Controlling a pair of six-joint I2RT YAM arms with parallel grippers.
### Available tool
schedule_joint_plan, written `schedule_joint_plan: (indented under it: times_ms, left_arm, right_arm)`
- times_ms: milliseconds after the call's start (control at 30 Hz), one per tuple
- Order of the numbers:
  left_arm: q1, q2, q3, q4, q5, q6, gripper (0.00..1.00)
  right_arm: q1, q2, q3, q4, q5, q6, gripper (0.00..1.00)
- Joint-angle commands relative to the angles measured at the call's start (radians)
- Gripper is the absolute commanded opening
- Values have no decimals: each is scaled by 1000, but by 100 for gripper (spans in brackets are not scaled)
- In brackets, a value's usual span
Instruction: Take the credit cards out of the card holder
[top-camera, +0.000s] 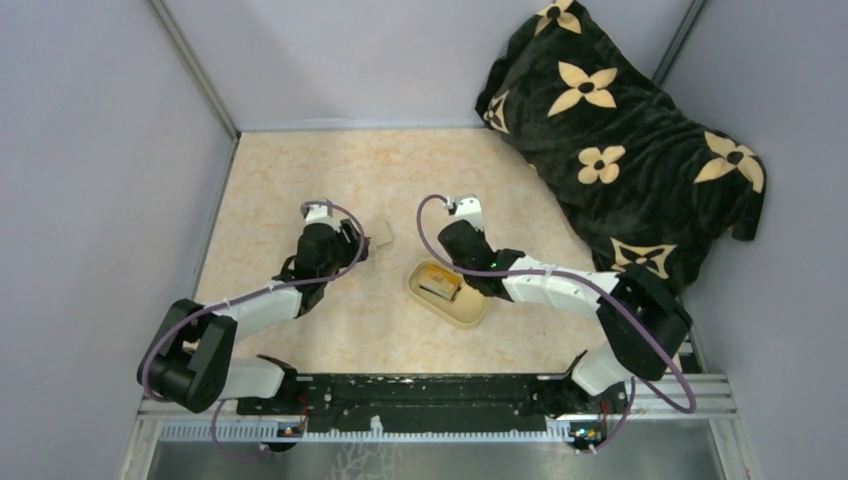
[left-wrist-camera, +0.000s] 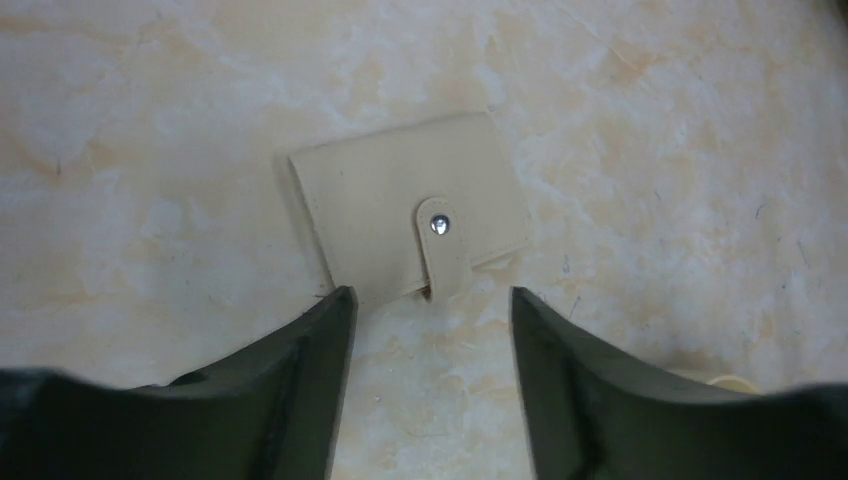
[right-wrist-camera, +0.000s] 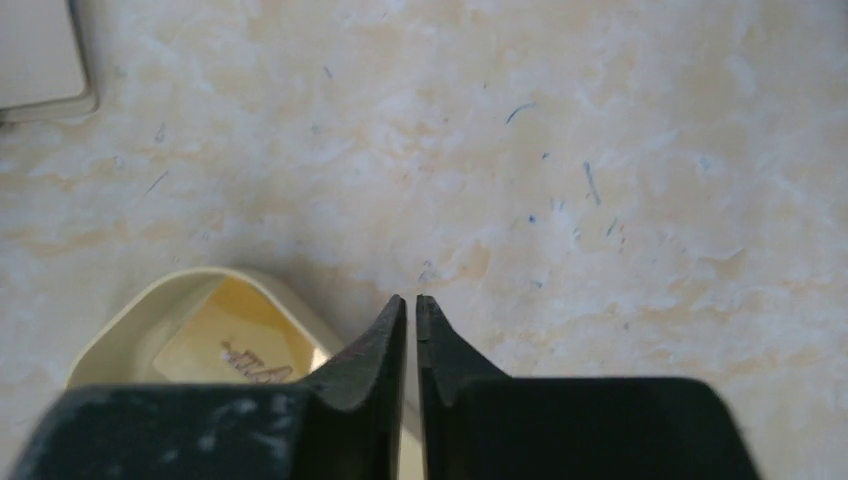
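Observation:
The card holder lies closed on the table, tan side up, its tab snapped shut over the near edge. It also shows in the top view and at the corner of the right wrist view. My left gripper is open and empty, its fingertips just short of the holder's near edge. My right gripper is shut on nothing, above the far rim of the oval dish. No credit cards show; they are hidden or out of view.
The oval cream-yellow dish sits mid-table between the arms, also in the right wrist view. A black blanket with tan flowers is heaped at the back right. Grey walls close in the left and back sides.

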Motion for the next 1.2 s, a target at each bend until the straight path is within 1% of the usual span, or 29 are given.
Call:
schedule_joint_plan:
  times_ms: [0,33,67,100,200,300,400,533,600,633,667,700,967,1167]
  left_arm:
    - [-7,29,-5,77,91,-22,88]
    - [-9,46,3,73,111,-38,98]
    - [-15,64,17,62,126,-53,99]
    - [-28,81,29,57,130,-62,99]
    - [-94,110,59,42,69,-67,99]
    - [-147,117,87,34,13,-49,99]
    - [-169,124,101,36,-4,-29,99]
    - [-180,122,117,13,-40,-11,99]
    - [-184,114,117,6,-53,-2,99]
    - [-186,113,116,5,-58,3,99]
    - [-187,112,114,4,-62,6,99]
    - [-188,112,114,5,-64,9,99]
    - [-188,115,116,-8,-73,8,99]
    - [-188,118,115,-19,-81,0,99]
  right_arm:
    - [10,-118,-92,48,-99,103,16]
    - [10,-134,-117,65,-124,105,24]
    - [10,-147,-142,77,-143,109,30]
    - [10,-153,-156,77,-155,113,33]
    - [11,-161,-174,44,-172,131,34]
    - [12,-192,-197,50,-186,136,34]
    - [13,-228,-211,69,-194,131,34]
    - [14,-203,-186,26,-198,134,34]
    - [23,-208,-190,28,-204,136,30]
    - [27,-215,-195,37,-210,138,23]
    - [28,-223,-203,47,-223,139,9]
    - [28,-228,-209,51,-229,148,0]
    - [29,-185,-222,40,-282,174,0]
    - [29,-118,-196,12,-231,202,0]
